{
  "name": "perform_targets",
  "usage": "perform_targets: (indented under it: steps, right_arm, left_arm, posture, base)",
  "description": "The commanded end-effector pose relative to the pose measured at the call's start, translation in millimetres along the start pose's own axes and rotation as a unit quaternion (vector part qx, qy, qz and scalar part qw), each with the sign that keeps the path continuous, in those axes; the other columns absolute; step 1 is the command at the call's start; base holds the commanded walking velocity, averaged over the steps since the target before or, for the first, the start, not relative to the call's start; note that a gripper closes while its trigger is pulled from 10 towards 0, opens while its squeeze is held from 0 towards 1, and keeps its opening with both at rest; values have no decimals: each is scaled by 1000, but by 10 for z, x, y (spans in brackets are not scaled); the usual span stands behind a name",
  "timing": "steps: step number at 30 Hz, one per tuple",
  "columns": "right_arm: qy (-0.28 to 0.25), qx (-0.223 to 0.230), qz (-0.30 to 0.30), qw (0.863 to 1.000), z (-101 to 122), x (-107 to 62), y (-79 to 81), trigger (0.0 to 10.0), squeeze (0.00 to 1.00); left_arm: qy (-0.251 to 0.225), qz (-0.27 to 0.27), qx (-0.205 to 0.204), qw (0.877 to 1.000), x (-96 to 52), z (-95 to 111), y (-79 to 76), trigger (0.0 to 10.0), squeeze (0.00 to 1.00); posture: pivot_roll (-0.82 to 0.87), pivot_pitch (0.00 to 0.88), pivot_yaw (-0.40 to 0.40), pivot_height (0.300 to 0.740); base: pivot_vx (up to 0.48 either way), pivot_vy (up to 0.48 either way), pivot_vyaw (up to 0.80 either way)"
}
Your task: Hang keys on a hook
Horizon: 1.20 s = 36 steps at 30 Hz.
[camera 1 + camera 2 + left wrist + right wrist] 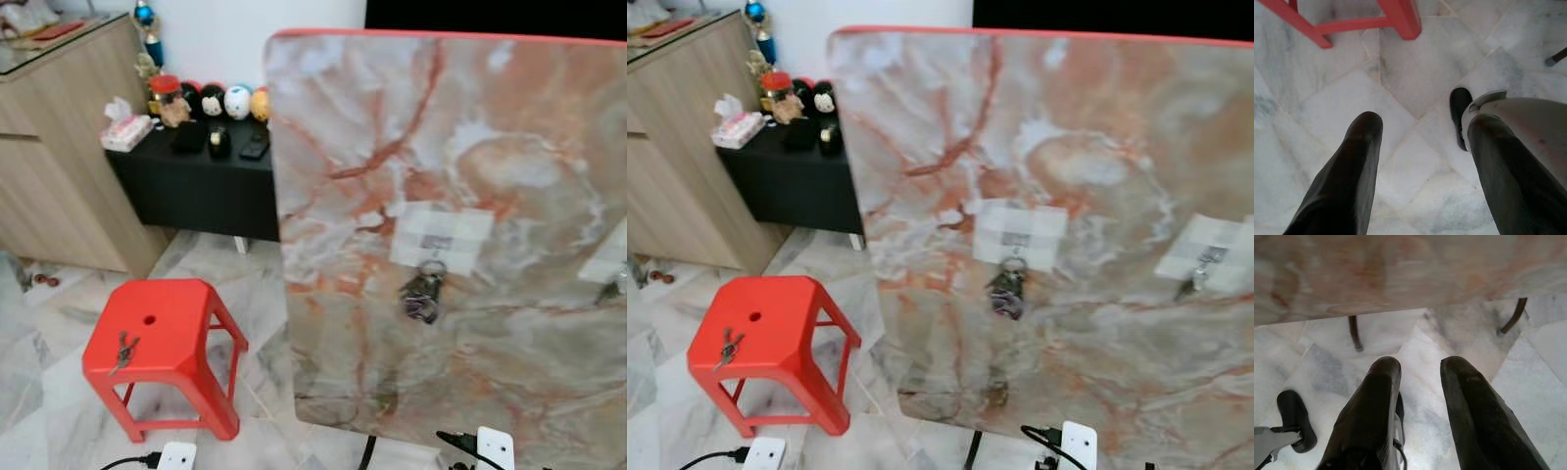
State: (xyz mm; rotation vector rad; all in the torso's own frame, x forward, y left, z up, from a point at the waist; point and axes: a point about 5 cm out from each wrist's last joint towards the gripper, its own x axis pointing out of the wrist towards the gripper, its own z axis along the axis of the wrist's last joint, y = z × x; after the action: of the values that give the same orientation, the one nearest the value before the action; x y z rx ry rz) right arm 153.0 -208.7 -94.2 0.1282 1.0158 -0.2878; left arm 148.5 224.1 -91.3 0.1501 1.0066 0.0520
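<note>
A small bunch of keys lies on the seat of a red plastic stool at the lower left. To the right stands an upright marble-patterned board. On its middle hook pad hangs another bunch of keys. A second pad with a hook sits near the board's right edge, something small dangling from it. My left gripper hangs open over the tiled floor near a stool leg. My right gripper hangs open, empty, below the board's lower edge.
A wooden cabinet stands at the left, beside a low black table crowded with toys and a tissue box. White boxes and cables on my arms show above the marble floor. The board's thin dark legs reach the floor.
</note>
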Motion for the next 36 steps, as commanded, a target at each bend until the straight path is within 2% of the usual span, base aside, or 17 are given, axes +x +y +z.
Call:
perform_targets:
  steps: [1, 21, 36]
  right_arm:
    - [7, 5, 1, 1000, -33, -4, 11, 10000, 0]
    - [5, 6, 3, 1000, -11, 1, 36, 10000, 0]
    - [0, 7, 3, 1000, 27, 6, 54, 10000, 0]
  left_arm:
    - [6, 7, -2, 1000, -14, -55, 29, 10000, 0]
    - [3, 9, -11, 1000, -9, -36, 22, 10000, 0]
    - [2, 9, -10, 1000, -8, -27, 34, 10000, 0]
  posture:
    - [-32, 0, -9, 740]
    - [-30, 4, -11, 740]
    - [-34, 47, -4, 740]
  base:
    - [0, 285, 0]
    - [0, 308, 0]
    - [0, 374, 0]
